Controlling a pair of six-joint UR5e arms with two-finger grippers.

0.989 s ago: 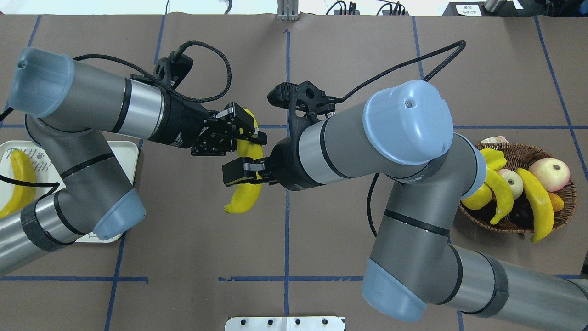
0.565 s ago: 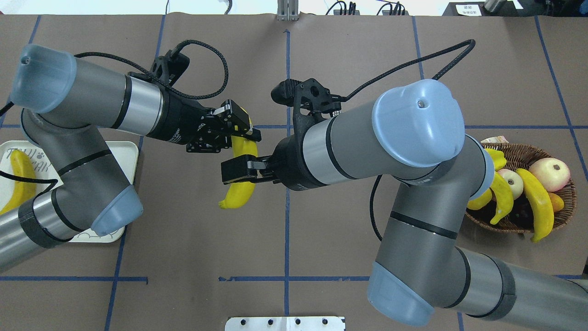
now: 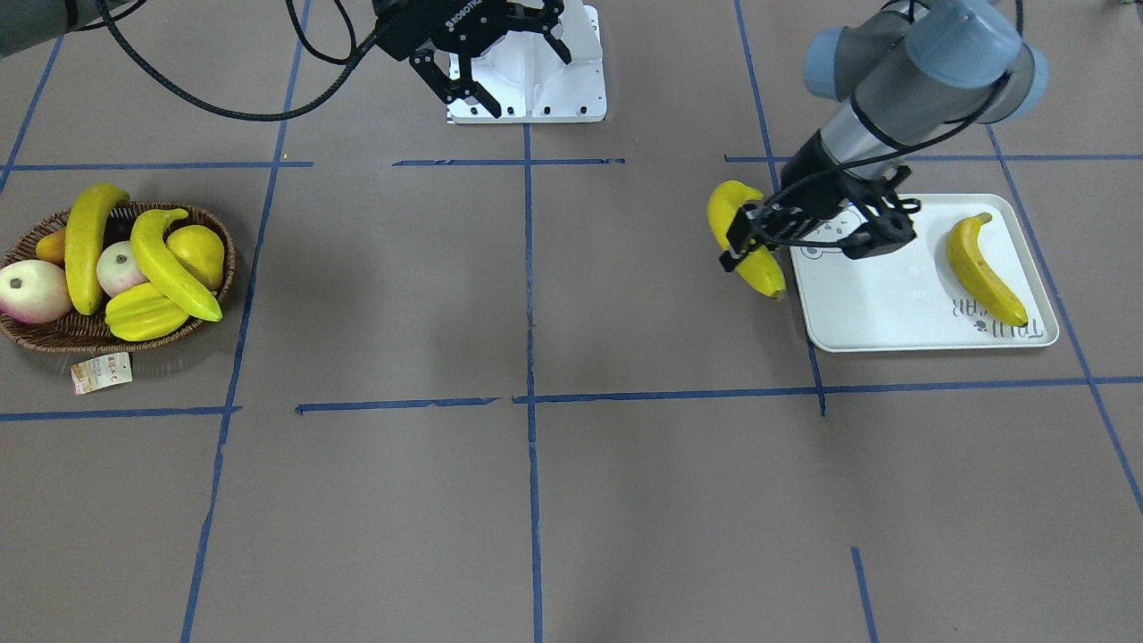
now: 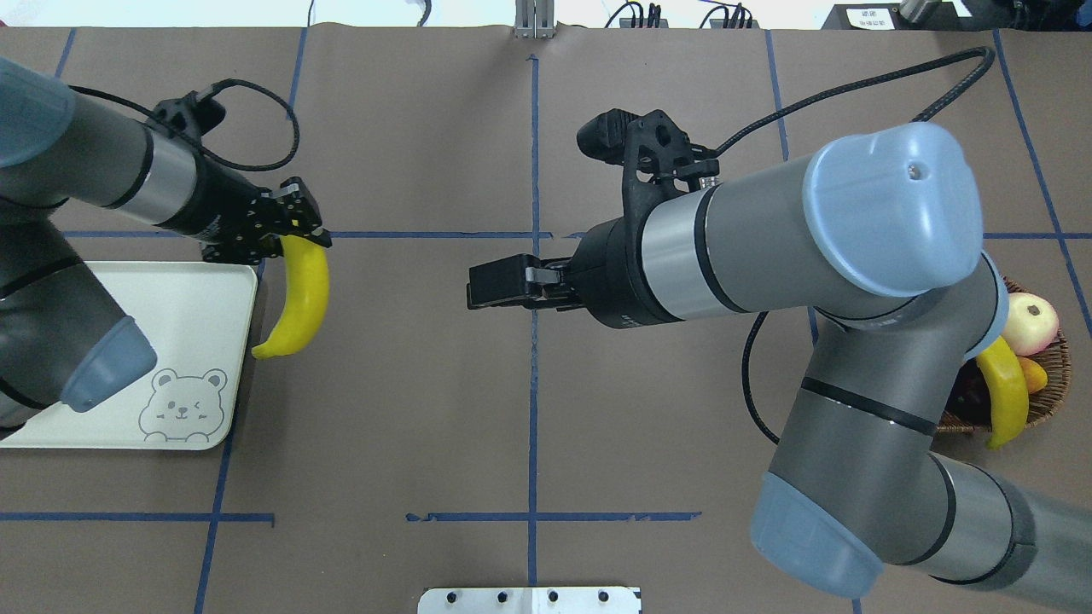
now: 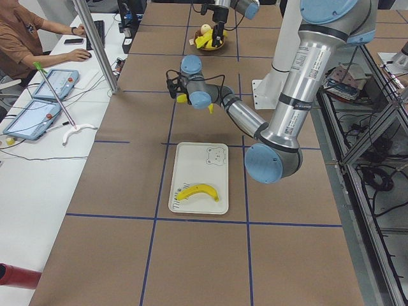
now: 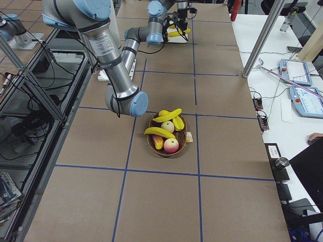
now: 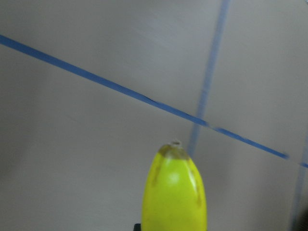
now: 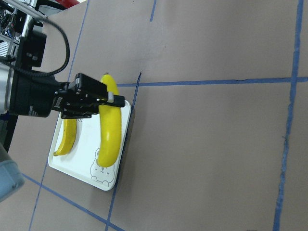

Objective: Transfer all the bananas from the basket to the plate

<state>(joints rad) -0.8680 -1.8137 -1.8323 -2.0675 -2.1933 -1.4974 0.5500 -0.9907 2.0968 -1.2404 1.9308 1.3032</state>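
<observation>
My left end effector [image 4: 294, 230] pinches one banana [image 4: 304, 294] by its upper end, hanging just beside the plate [image 4: 196, 315]. A second banana [image 3: 982, 268] lies on the plate. Well apart from the plate, my right end effector [image 4: 472, 288] is spread above the table [image 4: 384, 426]. Farthest from the plate, the basket [image 3: 54, 338] holds two bananas [image 3: 85, 241].

- So the left arm's black two-finger gripper [image 8: 108, 97] is clamped on a long curved yellow banana [image 8: 109, 137], up near its top end.
- From here the banana overlaps one edge of a flat pale white tray [image 8: 85, 151], right by the bear drawing.
- A second yellow banana [image 8: 66, 139] lies on the tray.
- Underneath, a brown table cover [image 8: 207, 159] with blue tape lines [image 8: 211, 82].
</observation>
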